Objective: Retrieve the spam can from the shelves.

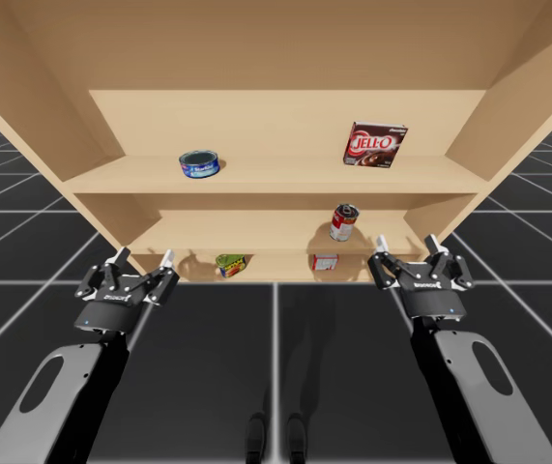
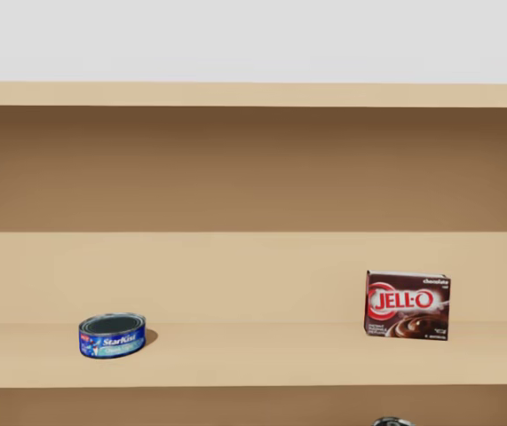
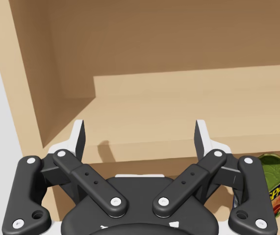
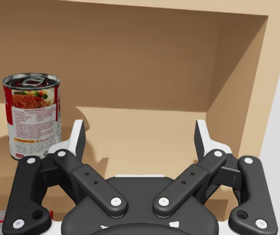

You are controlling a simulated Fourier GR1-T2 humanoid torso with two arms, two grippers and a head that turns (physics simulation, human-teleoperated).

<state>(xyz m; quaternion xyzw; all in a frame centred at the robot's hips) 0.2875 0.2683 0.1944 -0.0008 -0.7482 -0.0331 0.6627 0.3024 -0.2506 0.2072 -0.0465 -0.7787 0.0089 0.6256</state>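
The spam can is a green tin with a yellow label, lying on the lowest shelf left of centre. In the left wrist view the spam can sits low and off to the side of my left gripper, under the shelf board ahead of it. My left gripper hangs open in front of the shelves, left of the can, holding nothing. My right gripper is open too, at the right end of the middle shelf. From the right wrist, my right gripper faces that shelf's bare corner.
A red-and-white soup can stands on the middle shelf, a small red box below it. On the top shelf are a flat blue can and a brown box.
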